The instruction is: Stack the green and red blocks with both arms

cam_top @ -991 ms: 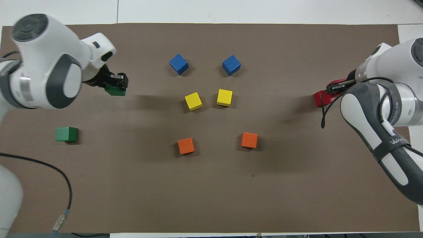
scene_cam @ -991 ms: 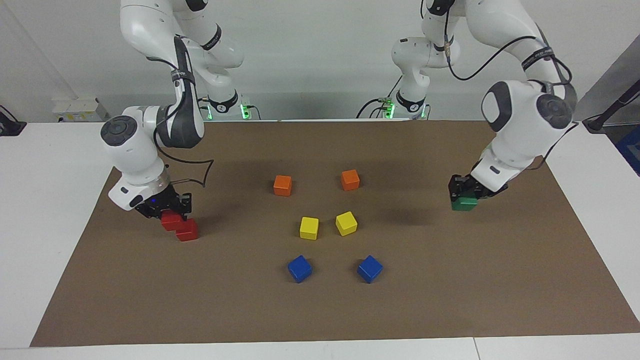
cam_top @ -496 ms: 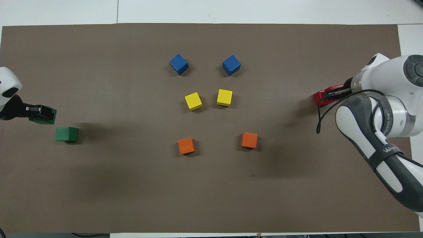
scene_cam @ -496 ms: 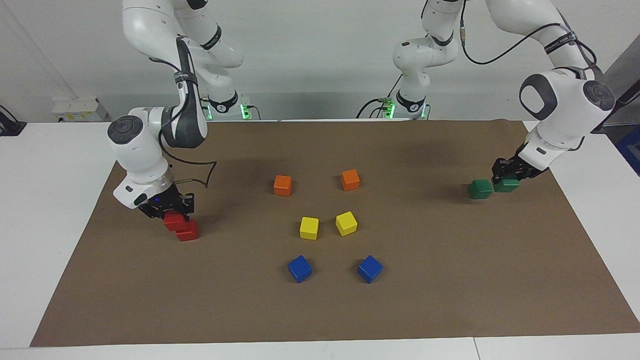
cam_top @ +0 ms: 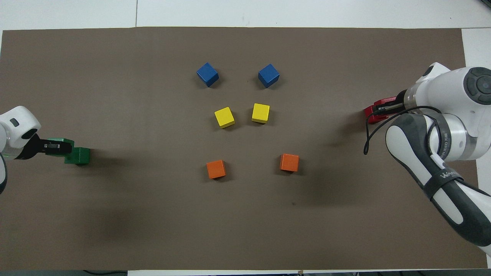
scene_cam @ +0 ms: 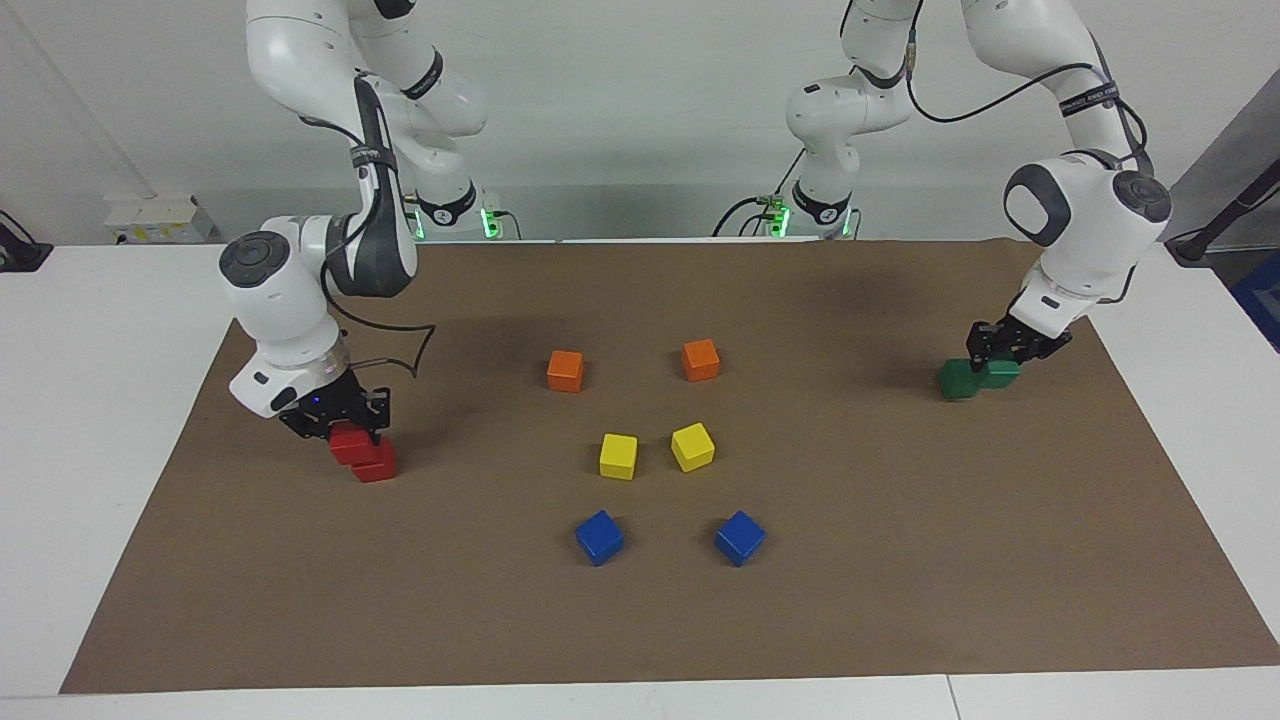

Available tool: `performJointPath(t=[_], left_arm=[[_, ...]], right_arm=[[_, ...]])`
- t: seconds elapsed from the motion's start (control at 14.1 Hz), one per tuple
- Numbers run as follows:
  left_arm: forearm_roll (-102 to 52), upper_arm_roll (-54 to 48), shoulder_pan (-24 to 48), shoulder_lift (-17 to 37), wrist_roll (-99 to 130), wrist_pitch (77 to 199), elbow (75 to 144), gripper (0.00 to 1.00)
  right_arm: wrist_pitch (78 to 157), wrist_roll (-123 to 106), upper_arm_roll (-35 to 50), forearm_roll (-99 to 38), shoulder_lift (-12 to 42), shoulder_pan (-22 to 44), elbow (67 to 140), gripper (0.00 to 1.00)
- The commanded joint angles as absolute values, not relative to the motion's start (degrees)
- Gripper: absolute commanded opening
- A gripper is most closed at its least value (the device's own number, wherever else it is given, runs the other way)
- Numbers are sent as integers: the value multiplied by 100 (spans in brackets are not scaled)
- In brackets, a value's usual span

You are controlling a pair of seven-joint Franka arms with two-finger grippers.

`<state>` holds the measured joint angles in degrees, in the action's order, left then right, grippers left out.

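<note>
My right gripper (scene_cam: 340, 427) is shut on a red block (scene_cam: 349, 443). It holds that block low against the top edge of the second red block (scene_cam: 377, 463), which lies on the brown mat; the held block sits a little off centre toward the right arm's end. Both also show in the overhead view (cam_top: 383, 109), the lower red block (cam_top: 369, 114) half hidden. My left gripper (scene_cam: 1005, 353) is shut on a green block (scene_cam: 1004, 374), about a block's height above the mat. That block is close beside the resting green block (scene_cam: 957, 380), toward the left arm's end. The overhead view shows this gripper (cam_top: 53, 147) beside the resting block (cam_top: 79, 156).
In the middle of the mat (scene_cam: 900, 560) stand two orange cubes (scene_cam: 565, 371) (scene_cam: 701, 360), two yellow cubes (scene_cam: 618, 456) (scene_cam: 692, 446) and two blue cubes (scene_cam: 599, 537) (scene_cam: 740, 538). White table surface borders the mat at both ends.
My left gripper carried its green block toward the robots and the left arm's end, then down beside the resting green block. My right gripper barely shifted with its red block.
</note>
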<state>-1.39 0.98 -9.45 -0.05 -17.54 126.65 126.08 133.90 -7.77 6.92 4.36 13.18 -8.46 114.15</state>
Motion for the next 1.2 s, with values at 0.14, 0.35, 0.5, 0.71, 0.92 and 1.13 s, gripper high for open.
performJointPath(t=[0.14,0.35,0.5,0.71,0.92,1.13], left_arm=[[-62,62,-1054,-395,-1723,13148,13262,0],[-62,62,-1063,-465,-1723,13507,13508,0],[-62,62,-1063,-483,-1723,13684,13605,0],[-62,70,-1063,-501,-1758,13772,13711,0],[-62,70,-1063,-475,-1784,13790,13720,0],[-62,70,-1063,-413,-2003,13816,13720,24]], right_arm=[[13736,-826,721,360,1424,-888,11549,0],[13746,-826,721,352,1450,-888,11549,0],[13746,-800,721,352,1450,-879,11549,0],[13746,-791,721,352,1450,-888,11558,0],[13746,-791,729,352,1450,-888,11558,0],[13746,-782,721,352,1450,-879,11558,41]])
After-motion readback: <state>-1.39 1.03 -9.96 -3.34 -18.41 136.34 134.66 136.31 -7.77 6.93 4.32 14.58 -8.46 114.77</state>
